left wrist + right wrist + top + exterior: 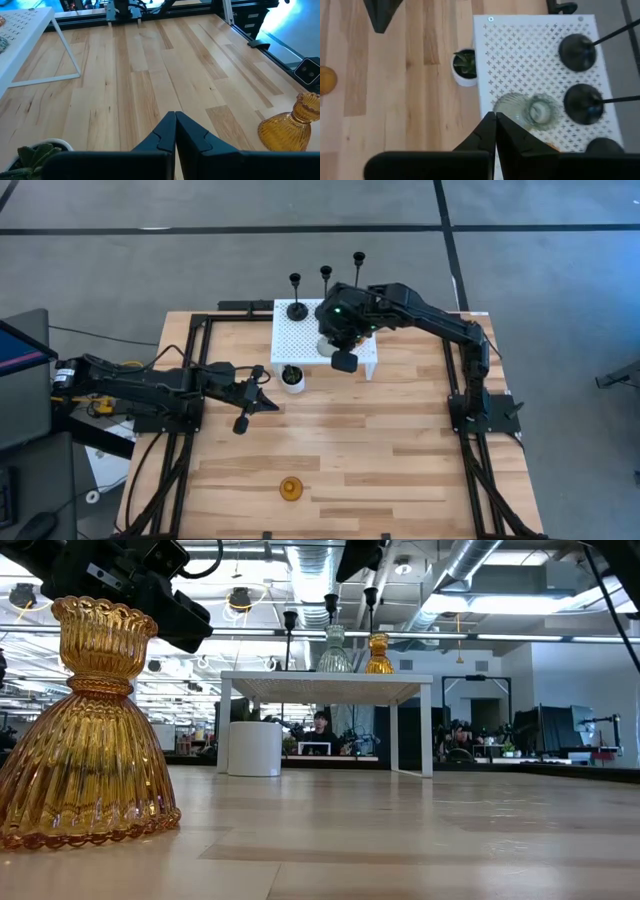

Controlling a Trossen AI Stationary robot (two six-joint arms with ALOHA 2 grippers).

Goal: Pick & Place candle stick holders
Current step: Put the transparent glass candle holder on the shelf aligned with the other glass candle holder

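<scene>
A white perforated stand (pixel 300 340) bears three black candle stick holders (pixel 296 308) with thin stems, a clear glass holder (pixel 530 111) and an amber glass holder (pixel 378 653), each on its base. A second amber holder (pixel 291 489) stands on the table near its front edge. It also shows in the left wrist view (pixel 292 127). My right gripper (pixel 343 362) is shut and empty above the stand's near part, beside the clear holder. My left gripper (pixel 272 402) is shut and empty over the table, left of the stand.
A small white pot with a green plant (pixel 292 377) stands on the table at the stand's near left corner, between my two grippers. Black frame rails (pixel 190 380) run along the table's sides. Bare wood (pixel 380 450) lies between the stand and the near amber holder.
</scene>
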